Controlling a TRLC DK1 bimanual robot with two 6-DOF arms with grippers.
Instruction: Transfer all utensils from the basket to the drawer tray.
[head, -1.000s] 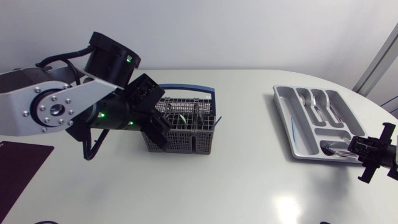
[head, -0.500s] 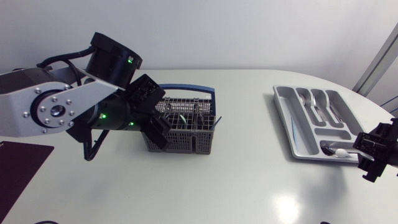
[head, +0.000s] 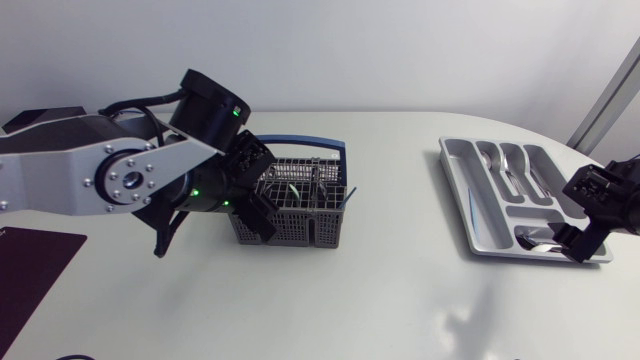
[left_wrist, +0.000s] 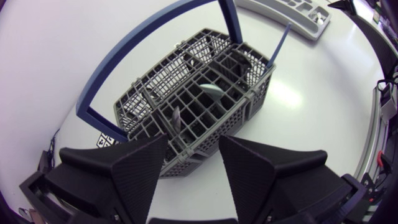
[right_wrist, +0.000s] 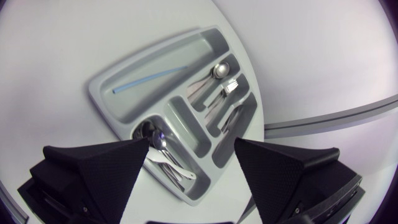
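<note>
Utensils (left_wrist: 210, 91) of bright metal stand in the grey mesh cutlery basket (head: 312, 222) with the blue bail handle. In the left wrist view you see a spoon-like bowl in a middle cell and a slim blade-like piece (left_wrist: 176, 118) in a cell nearer the jaws. The exact count cannot be told through the mesh. The basket stands upright on the white surface (head: 400, 300), left of centre.

The left arm (head: 110, 180) comes in over the surface's left side, and its wrist hangs at the basket's left end. The left jaws are parted with nothing between them. They hover above the basket's near corner, apart from it.

The grey plastic drawer tray (head: 458, 190) lies flat at the surface's right side, well apart from the basket. Spoons and forks (right_wrist: 229, 87) lie in its long compartments. A thin light-blue stick (right_wrist: 152, 76) lies alone in the longest outer compartment, and spoons (right_wrist: 163, 149) lie in the crosswise end compartment.

The right arm (head: 612, 192) stands at the tray's outer long side, near the crosswise end. The right jaws are spread wide and hold nothing. The right wrist view looks down between them onto that end of the tray, and they do not touch it.
</note>
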